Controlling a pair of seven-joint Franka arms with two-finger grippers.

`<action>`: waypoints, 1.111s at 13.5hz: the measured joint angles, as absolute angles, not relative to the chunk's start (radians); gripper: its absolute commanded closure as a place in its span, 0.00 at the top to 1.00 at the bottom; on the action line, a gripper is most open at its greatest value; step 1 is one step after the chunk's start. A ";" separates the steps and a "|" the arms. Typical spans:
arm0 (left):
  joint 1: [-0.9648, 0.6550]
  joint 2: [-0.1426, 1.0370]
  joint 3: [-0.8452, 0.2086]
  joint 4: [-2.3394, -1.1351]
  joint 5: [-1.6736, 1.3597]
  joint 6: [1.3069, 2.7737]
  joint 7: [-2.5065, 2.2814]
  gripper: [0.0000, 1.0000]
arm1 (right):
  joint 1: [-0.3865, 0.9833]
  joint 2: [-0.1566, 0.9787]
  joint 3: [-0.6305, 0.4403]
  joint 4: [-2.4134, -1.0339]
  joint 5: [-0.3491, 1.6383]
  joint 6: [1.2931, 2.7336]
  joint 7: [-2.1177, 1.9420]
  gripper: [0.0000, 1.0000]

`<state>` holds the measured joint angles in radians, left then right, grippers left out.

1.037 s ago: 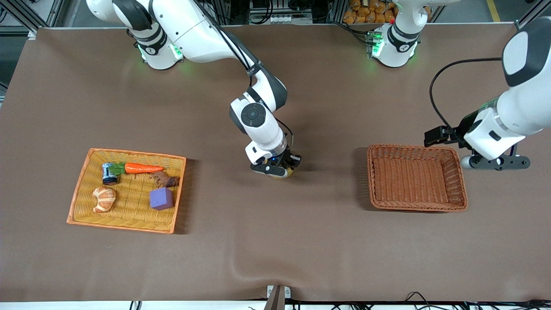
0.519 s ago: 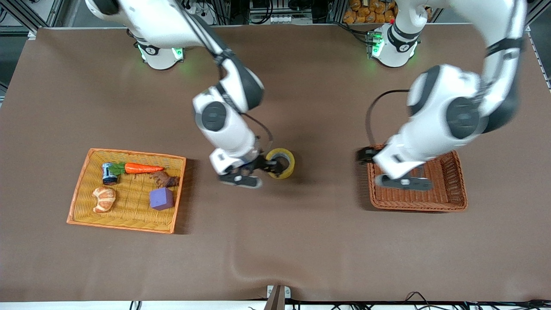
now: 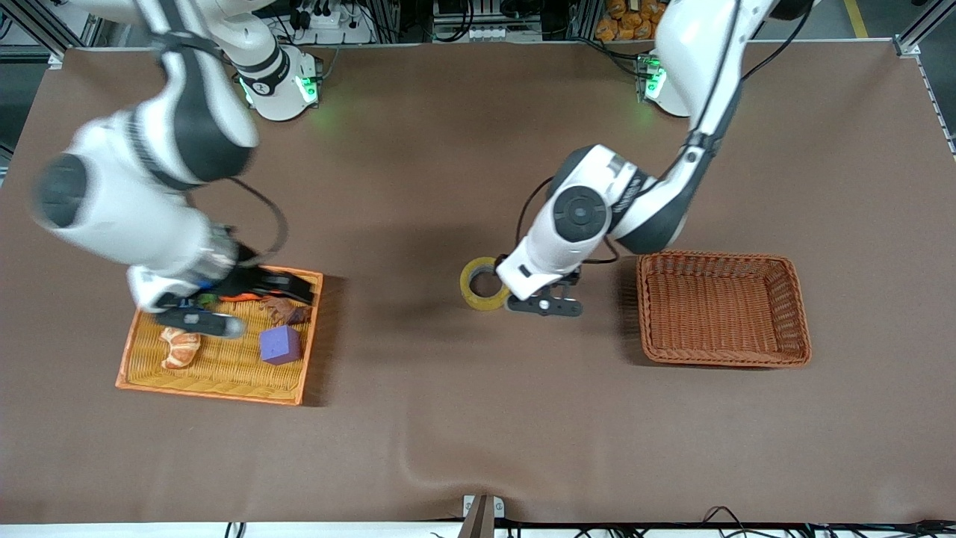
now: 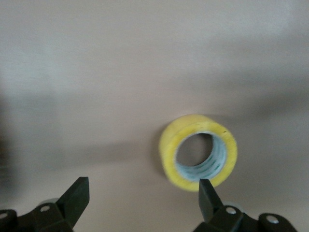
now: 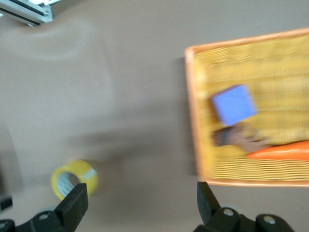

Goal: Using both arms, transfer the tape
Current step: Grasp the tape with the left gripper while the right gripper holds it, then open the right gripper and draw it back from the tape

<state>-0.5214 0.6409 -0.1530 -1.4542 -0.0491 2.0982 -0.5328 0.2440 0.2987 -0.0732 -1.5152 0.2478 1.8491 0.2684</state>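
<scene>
The tape point(image 3: 472, 287), a yellow ring with a pale core, rests on the brown table midway between the two baskets, and nothing holds it. My left gripper point(image 3: 544, 305) hangs well above the table beside it, toward the wicker basket. In the left wrist view the tape point(image 4: 169, 151) sits just off one fingertip point(image 4: 206, 193), outside the gap of the open left gripper point(image 4: 143, 188). My right gripper point(image 3: 200, 321) is over the orange tray point(image 3: 216, 392), blurred by motion. The right wrist view has the right gripper point(image 5: 140, 193) open and empty, with the tape point(image 5: 72, 167) off to one side on the table.
The orange tray point(image 5: 193, 121) holds a purple cube point(image 3: 280, 344), a carrot point(image 5: 285, 151), a brown piece point(image 3: 287, 311) and a toy point(image 3: 179, 350) croissant. An empty brown wicker basket point(image 3: 647, 314) stands toward the left arm's end.
My right gripper opened, left the tape on the table and swung away to over the orange tray. My left arm swept from the wicker basket across to beside the tape.
</scene>
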 measured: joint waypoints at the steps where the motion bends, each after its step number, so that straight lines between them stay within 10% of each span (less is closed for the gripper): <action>1: -0.528 0.662 -0.152 -1.450 -0.049 2.119 -0.537 1.00 | 0.187 0.278 -0.074 -1.515 0.223 1.807 0.188 1.00; 10: -0.573 0.793 -0.151 -1.442 -0.019 2.201 -0.537 0.99 | 0.013 0.240 -0.073 -1.457 0.041 1.689 -0.050 1.00; 13: -0.576 0.817 -0.151 -1.441 0.035 2.207 -0.537 0.19 | -0.001 0.245 -0.073 -1.457 0.040 1.682 -0.051 1.00; 15: -0.576 0.825 -0.151 -1.441 0.058 2.207 -0.537 0.00 | -0.006 0.247 -0.073 -1.457 0.040 1.676 -0.052 1.00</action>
<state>-0.5764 0.8252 -0.1512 -1.4412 0.0579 2.2072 -0.5368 -0.0055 0.2466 -0.0725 -1.4570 0.0399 1.6763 -0.0521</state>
